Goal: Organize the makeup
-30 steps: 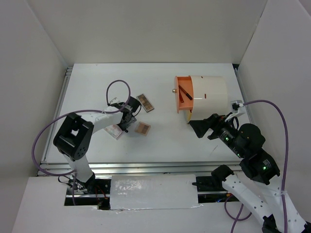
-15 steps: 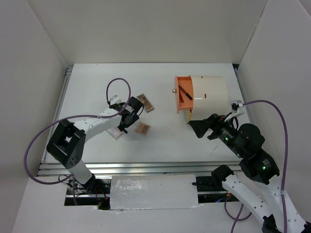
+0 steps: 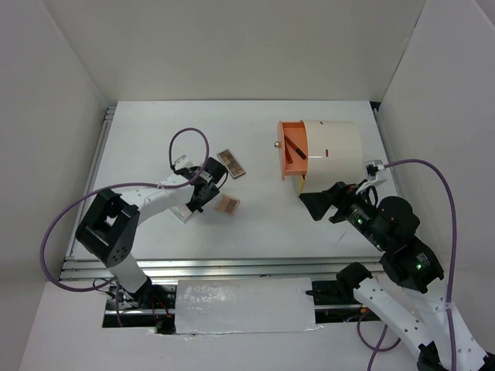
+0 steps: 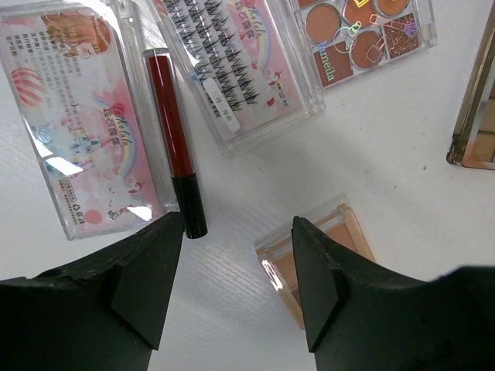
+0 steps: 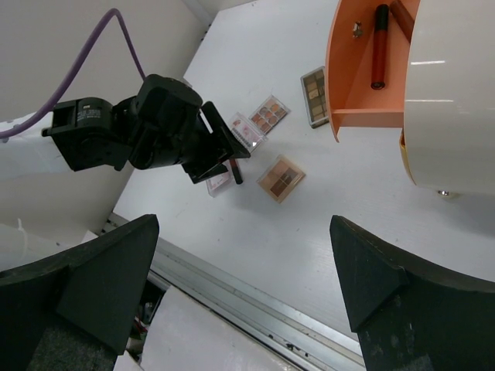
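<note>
My left gripper (image 4: pixel 236 232) is open and empty, low over the table. Its jaws straddle bare table between a red stick with a black cap (image 4: pixel 174 147) and a small beige palette (image 4: pixel 317 255). A pink packet (image 4: pixel 85 116), a lash packet (image 4: pixel 232 62) and a round-pan palette (image 4: pixel 363 31) lie beyond. In the top view the left gripper (image 3: pixel 204 184) sits among a brown palette (image 3: pixel 231 163), a beige palette (image 3: pixel 227 204) and a packet (image 3: pixel 184 210). My right gripper (image 3: pixel 321 202) is open and empty, in front of the container.
A cream cylindrical container (image 3: pixel 334 148) lies at the back right with its orange drawer (image 3: pixel 292 151) pulled open. A dark red stick (image 5: pixel 380 45) lies in the drawer. White walls stand close on all sides. A metal rail (image 3: pixel 232 267) runs along the near edge.
The left arm's elbow has swung left and down while its gripper stays over the makeup cluster, shifted slightly. The right arm has not moved.
</note>
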You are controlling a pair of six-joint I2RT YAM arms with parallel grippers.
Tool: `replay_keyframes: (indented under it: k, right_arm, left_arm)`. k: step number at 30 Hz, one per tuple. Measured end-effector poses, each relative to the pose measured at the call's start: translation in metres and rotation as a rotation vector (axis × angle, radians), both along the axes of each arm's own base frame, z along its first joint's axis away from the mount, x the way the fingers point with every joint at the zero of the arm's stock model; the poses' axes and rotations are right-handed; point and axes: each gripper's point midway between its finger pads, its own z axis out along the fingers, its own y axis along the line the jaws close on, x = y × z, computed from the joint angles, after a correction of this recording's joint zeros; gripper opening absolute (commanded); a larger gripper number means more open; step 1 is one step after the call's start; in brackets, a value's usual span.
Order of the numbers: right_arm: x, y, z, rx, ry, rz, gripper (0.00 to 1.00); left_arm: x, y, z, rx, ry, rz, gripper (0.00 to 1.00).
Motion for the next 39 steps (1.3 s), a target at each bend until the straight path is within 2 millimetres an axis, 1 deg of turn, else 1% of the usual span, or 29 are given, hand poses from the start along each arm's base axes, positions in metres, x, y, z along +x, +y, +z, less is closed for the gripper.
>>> replay_keyframes:
  k: [6, 13, 19, 21, 24, 26, 28, 31, 32, 33, 34, 39]
  right_arm:
    - [0.0, 0.0, -0.001, -0.001, 0.001, 0.001, 1.0]
    - [0.0, 0.0, -0.001, -0.001, 0.001, 0.001, 1.0]
    - [0.002, 0.002, -0.002, -0.001, 0.006, 0.003, 1.0]
    - [0.002, 0.002, -0.002, -0.001, 0.01, 0.005, 1.0]
    - [0.003, 0.003, -0.003, -0.003, 0.015, 0.007, 1.0]
    - [0.003, 0.003, -0.004, -0.004, 0.017, 0.008, 1.0]
    - [0.003, 0.004, -0.004, -0.005, 0.018, 0.008, 1.0]
    - [0.003, 0.004, -0.004, -0.005, 0.019, 0.008, 1.0]
    - [0.003, 0.004, -0.004, -0.005, 0.019, 0.008, 1.0]
    - [0.003, 0.004, -0.004, -0.006, 0.019, 0.008, 1.0]
    - [0.004, 0.004, -0.004, -0.006, 0.02, 0.008, 1.0]
    - [0.004, 0.004, -0.005, -0.007, 0.022, 0.008, 1.0]
  left_arm:
    - [0.003, -0.002, -0.008, 0.0, 0.002, -0.001, 0.71]
    - [-0.004, 0.002, -0.02, 0.012, 0.027, 0.013, 0.71]
    - [-0.002, 0.003, -0.025, 0.008, 0.025, 0.023, 0.7]
    - [0.0, 0.003, -0.028, 0.002, 0.026, 0.025, 0.67]
    - [0.0, 0.005, -0.036, 0.013, 0.04, 0.028, 0.59]
    - [0.001, 0.005, -0.036, 0.011, 0.036, 0.031, 0.51]
    - [0.002, 0.006, -0.037, 0.011, 0.037, 0.034, 0.47]
    - [0.001, 0.007, -0.037, 0.011, 0.038, 0.035, 0.35]
    - [0.001, 0.007, -0.037, 0.01, 0.039, 0.034, 0.25]
    - [0.001, 0.007, -0.037, 0.009, 0.039, 0.039, 0.21]
    - [0.001, 0.007, -0.037, 0.012, 0.042, 0.037, 0.13]
    - [0.0, 0.008, -0.035, 0.012, 0.043, 0.035, 0.0]
